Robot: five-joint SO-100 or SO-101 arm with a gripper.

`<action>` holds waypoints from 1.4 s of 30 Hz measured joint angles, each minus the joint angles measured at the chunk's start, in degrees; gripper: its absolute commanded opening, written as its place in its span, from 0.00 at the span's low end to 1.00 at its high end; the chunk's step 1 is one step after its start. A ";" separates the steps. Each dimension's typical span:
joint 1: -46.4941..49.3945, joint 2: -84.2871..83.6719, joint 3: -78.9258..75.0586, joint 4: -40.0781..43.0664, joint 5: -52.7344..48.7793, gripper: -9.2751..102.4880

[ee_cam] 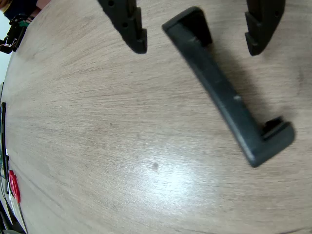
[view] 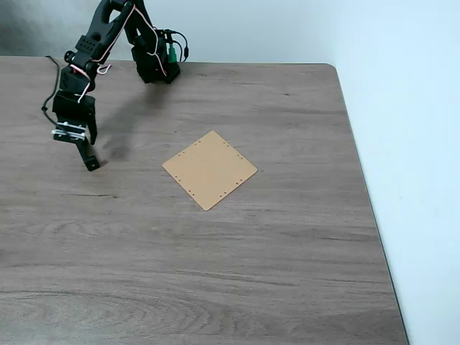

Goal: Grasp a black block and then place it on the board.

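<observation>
The spread black two-finger gripper (ee_cam: 197, 46) straddles the ungrasped matte black bar-shaped block (ee_cam: 226, 100) on the table, leaving the grasp and the carry to the bare, flat tan square board (view: 209, 169) undone.

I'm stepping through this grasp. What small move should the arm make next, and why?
Probably lower straight down, then close. In the wrist view the open gripper has one end of the black block between its fingers, lying flat on the table, not yet gripped.
</observation>
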 measured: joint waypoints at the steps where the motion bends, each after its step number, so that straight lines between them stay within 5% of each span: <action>1: 0.18 -0.79 -0.44 0.00 -0.26 0.34; 13: 1.58 -8.17 -5.27 0.00 -2.02 0.31; 18: 2.20 -11.51 -7.12 -0.26 -2.37 0.09; 31: 3.69 -14.33 -8.53 -1.41 0.88 0.09; 42: -5.36 0.97 -0.18 8.70 27.42 0.09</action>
